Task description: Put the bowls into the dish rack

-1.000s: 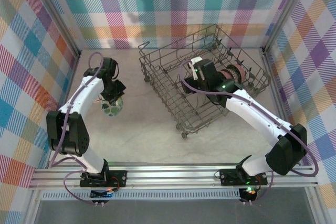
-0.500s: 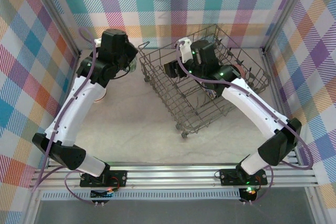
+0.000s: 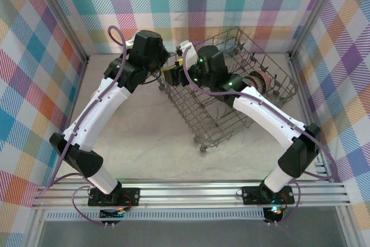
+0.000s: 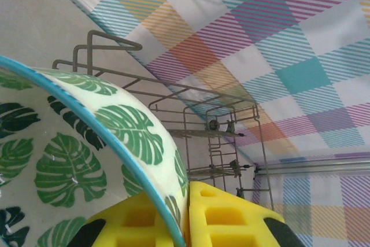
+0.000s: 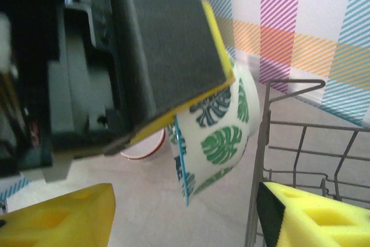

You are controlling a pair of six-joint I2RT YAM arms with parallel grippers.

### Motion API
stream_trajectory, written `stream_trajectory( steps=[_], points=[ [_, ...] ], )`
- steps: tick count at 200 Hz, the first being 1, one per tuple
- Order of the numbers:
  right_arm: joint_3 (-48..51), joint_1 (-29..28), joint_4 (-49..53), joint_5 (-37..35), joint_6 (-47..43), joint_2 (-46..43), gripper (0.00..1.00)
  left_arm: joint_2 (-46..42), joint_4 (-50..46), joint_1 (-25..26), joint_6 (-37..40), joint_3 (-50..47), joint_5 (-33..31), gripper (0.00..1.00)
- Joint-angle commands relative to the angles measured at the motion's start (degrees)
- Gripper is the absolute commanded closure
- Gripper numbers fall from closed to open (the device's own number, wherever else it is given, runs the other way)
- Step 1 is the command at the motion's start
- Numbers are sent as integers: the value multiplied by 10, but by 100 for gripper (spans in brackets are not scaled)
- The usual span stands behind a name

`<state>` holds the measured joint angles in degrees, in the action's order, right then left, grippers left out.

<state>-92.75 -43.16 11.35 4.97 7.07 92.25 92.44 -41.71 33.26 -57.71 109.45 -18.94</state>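
A white bowl with green leaf prints and a blue rim [image 4: 87,143] hangs on edge with my left gripper [image 4: 186,201] shut on its rim, yellow pads on either side of the wall. It hovers just outside the left corner of the grey wire dish rack [image 3: 231,105]. In the right wrist view the same bowl [image 5: 217,137] hangs under the left gripper's black finger [image 5: 162,44]. My right gripper [image 5: 185,215] stands open facing it, its yellow fingers [image 5: 63,221] wide apart and not touching the bowl. From above, the left gripper [image 3: 165,62] and the right gripper [image 3: 173,76] meet at the rack's left corner.
A white bowl with a red rim [image 5: 144,146] sits on the table beyond the held bowl. Dark patterned bowls [image 3: 258,79] stand on edge at the rack's far right side. The rack's tall wire wall [image 5: 260,160] rises close beside the held bowl. Plaid walls enclose the table.
The left arm has lifted the leaf bowl from the table's left side and carried it right to the rack's corner. The right gripper has come left out of the rack, its jaws narrowing somewhat.
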Motion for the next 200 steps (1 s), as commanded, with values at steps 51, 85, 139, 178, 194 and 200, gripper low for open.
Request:
stream_trajectory(
  steps=[51,85,139,178,194,200],
  points=[
    [-2,1,-61,-66,24,41,44,17,12,6,-3,64,17,97],
    [32,0,-120,-96,35,35,48,22,11,7,-6,66,27,97],
    [73,-3,-179,-140,59,24,59,22,9,6,-5,66,28,96],
    [103,-17,-212,-198,66,9,71,24,8,4,1,61,37,92],
    [103,-21,-210,-222,64,7,78,23,16,4,2,57,45,90],
    [104,-22,-207,-230,68,5,81,24,23,4,5,54,52,89]
  ],
)
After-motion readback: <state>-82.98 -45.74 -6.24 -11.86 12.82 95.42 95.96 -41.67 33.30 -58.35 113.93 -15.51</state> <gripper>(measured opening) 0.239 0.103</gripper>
